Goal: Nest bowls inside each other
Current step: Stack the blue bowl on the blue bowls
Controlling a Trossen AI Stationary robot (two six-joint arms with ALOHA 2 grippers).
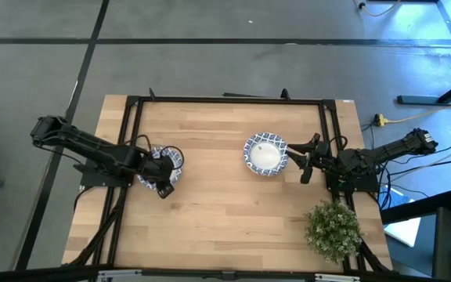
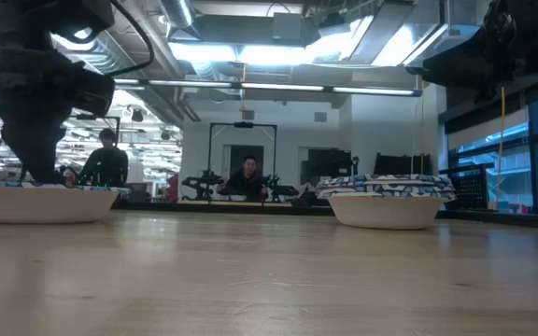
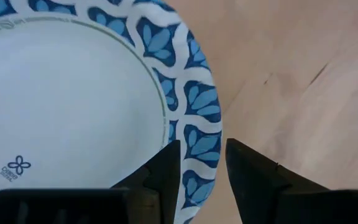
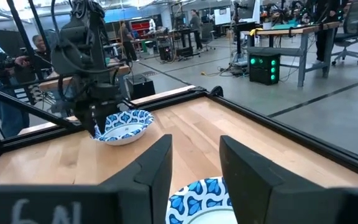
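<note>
So there are two spots with bowls on the wooden table (image 1: 225,204); the left bowl (image 1: 163,167) sits toward the left side and the middle bowl (image 1: 266,153) sits right of centre, well apart from each other; from the low view the middle one (image 2: 386,199) looks like a stack, with a few patterned rims layered on top of each other, though I can't count them; the left one (image 2: 43,199) looks like fewer, can't tell how many either

The left gripper (image 1: 163,178) is down at the left bowl's rim; in its wrist view the two dark fingers (image 3: 160,174) straddle the blue-and-white rim band of that bowl (image 3: 73,112), one finger over the white inside and one outside the edge, with a visible gap on either side of the rim, so they look released rather than pinching it

The right gripper (image 1: 302,162) hangs just beside the middle bowl, on its right side, above the table; its fingers (image 4: 154,171) stand parted with nothing between them, and the edge of the middle bowl (image 4: 197,202) shows just beyond them; across the table that same view catches the left arm at the left bowl (image 4: 124,126)

A bushy green potted plant (image 1: 333,229) sits near the front right corner; people (image 2: 247,177) are visible in the room behind
</note>
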